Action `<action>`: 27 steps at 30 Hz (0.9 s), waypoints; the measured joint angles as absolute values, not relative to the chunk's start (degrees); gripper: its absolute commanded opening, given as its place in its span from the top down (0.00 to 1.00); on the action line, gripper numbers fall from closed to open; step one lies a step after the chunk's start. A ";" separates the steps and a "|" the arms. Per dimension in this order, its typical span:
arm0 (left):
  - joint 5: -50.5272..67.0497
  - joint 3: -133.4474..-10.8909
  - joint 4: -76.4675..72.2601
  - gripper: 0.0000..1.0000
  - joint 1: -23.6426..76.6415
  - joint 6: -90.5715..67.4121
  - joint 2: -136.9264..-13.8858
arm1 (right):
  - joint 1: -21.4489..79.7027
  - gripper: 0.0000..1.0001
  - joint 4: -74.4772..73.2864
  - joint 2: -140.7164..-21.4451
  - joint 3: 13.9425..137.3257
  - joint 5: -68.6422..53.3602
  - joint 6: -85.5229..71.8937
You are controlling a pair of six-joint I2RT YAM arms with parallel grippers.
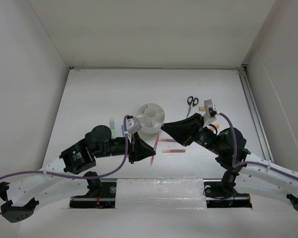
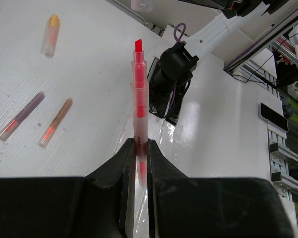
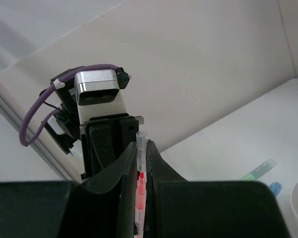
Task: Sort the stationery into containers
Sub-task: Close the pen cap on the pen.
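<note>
My left gripper (image 2: 140,145) is shut on a pink-red pen (image 2: 139,89), its bare red tip pointing away from the jaws. It is in front of the round white organizer (image 1: 150,118) in the top view (image 1: 152,150). My right gripper (image 3: 142,145) is shut on a clear pen cap (image 3: 141,138), held just off the pen's tip (image 3: 140,175). Two more pink pens (image 1: 167,140) (image 1: 173,150) lie on the table below the grippers. Black-handled scissors (image 1: 192,101) and a tan eraser (image 1: 201,106) lie right of the organizer. Green (image 1: 111,122) and blue (image 1: 125,130) markers lie left of it.
An orange-yellow marker (image 2: 51,33) lies beyond the two loose pens (image 2: 21,115) (image 2: 55,122) in the left wrist view. The right arm (image 1: 223,141) crosses the table's right half. White walls enclose the table on three sides.
</note>
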State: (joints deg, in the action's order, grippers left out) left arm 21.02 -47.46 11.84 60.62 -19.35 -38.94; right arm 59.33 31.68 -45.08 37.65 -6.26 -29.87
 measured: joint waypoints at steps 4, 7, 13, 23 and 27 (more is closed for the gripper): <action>21.04 -47.46 11.84 1.00 60.62 -19.35 -38.94 | 59.33 1.00 31.86 -45.34 37.60 -6.31 -30.24; 21.04 -47.46 11.84 1.00 60.62 -19.35 -38.94 | 59.33 1.00 31.94 -45.69 37.45 -6.44 -30.28; 21.04 -47.46 11.84 1.00 60.62 -19.33 -38.94 | 59.33 1.00 32.27 -45.89 37.43 -6.48 -30.85; 21.04 -47.46 11.84 1.00 60.62 -19.33 -38.94 | 59.33 1.00 33.47 -46.89 36.53 -6.96 -31.14; 21.04 -47.46 11.84 1.00 60.62 -19.35 -38.94 | 59.33 1.00 33.47 -47.40 36.49 -7.33 -31.40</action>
State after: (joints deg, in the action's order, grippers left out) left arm 21.04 -47.46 11.84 60.62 -19.35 -38.94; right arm 59.33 33.47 -47.40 36.49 -7.33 -31.40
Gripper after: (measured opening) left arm 0.043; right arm 0.142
